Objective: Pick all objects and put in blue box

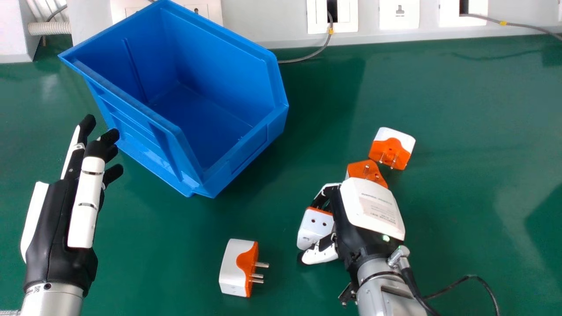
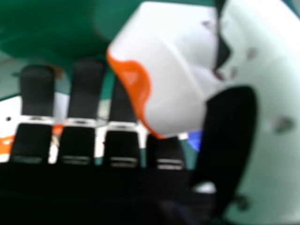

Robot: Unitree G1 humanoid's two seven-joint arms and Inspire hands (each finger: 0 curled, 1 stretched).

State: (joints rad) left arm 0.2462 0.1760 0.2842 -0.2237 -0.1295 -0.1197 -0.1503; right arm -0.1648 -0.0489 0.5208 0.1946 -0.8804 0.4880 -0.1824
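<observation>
No wording can be read. A pale label point(image 1: 376, 208) on the white back of the right hand point(image 1: 347, 232) bears rows of small print (too faint to make out). A tiny patterned mark point(image 1: 33, 289) sits on the silver wrist of the left hand point(image 1: 50, 224). Beyond the tabletop's point(image 1: 461, 131) far edge, a white wall plate point(image 1: 387, 21) carries a small grey pictogram point(image 1: 400, 9).

Blue box point(image 1: 219, 66), upright and open-topped.
I see white-and-orange plugs: the near plug point(image 1: 232, 267), prongs pointing right; the gripped plug point(image 1: 314, 228) between my right hand's point(image 1: 373, 204) thumb and fingers; the middle plug point(image 1: 366, 170), partly hidden, beside the far plug point(image 1: 392, 149).
</observation>
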